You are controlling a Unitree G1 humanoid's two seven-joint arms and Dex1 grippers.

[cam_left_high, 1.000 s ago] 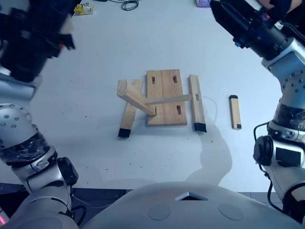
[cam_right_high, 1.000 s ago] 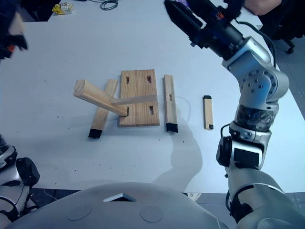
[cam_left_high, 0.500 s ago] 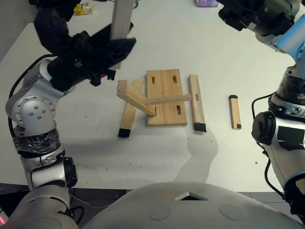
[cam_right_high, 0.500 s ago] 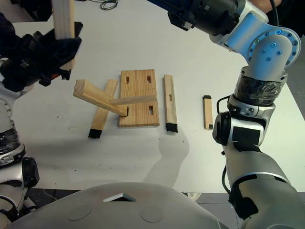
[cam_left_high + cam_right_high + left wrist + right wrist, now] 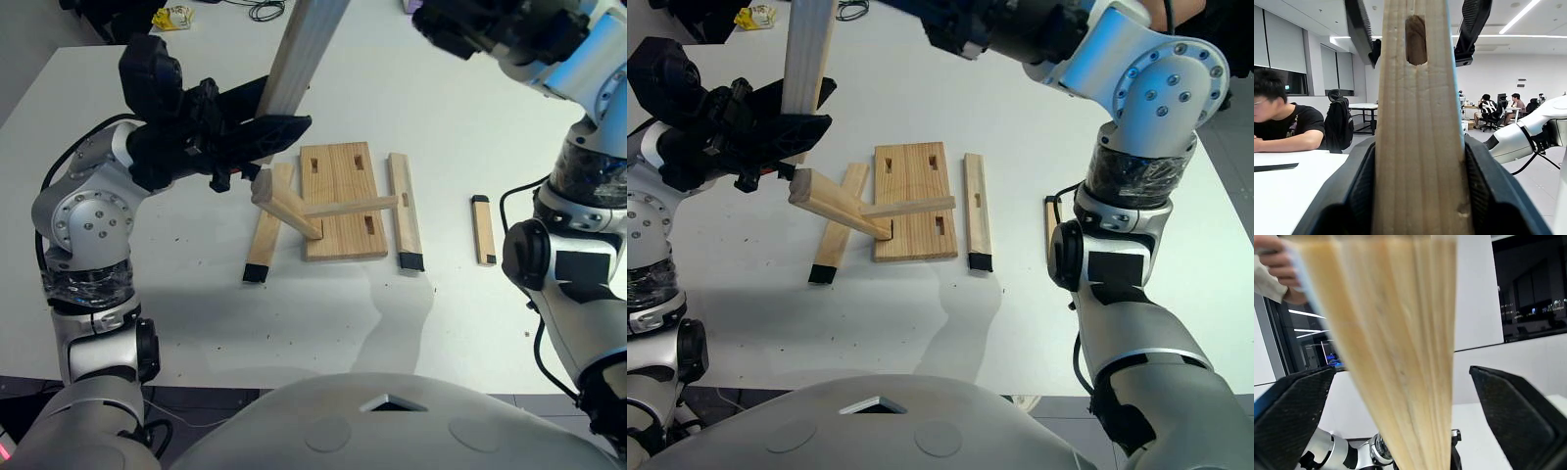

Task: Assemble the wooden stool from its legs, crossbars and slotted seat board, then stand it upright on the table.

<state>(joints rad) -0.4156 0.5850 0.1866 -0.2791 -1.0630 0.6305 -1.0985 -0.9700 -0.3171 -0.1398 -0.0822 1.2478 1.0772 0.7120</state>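
Wooden leg (image 5: pixel 297 57) pinched by left pincer (image 5: pixel 277 116); left wrist view reveals its mortise (image 5: pixel 1416 39); right pincer (image 5: pixel 1400 421) spread, seemingly astride.

Seat board (image 5: pixel 341 201) lying flat mid-surface, slots facing up. Tilted leg (image 5: pixel 284 203) leaning out from its near-left corner, crossbar (image 5: pixel 348 206) jutting out above the board. Left leg (image 5: pixel 266 227) and right leg (image 5: pixel 405 211) lying flat just beside it, black tips toward the robot. Short bar (image 5: pixel 482 230) lying apart on the right. Held leg (image 5: pixel 304 49) sitting near-upright in the left gripper (image 5: pixel 277 125) jaws.
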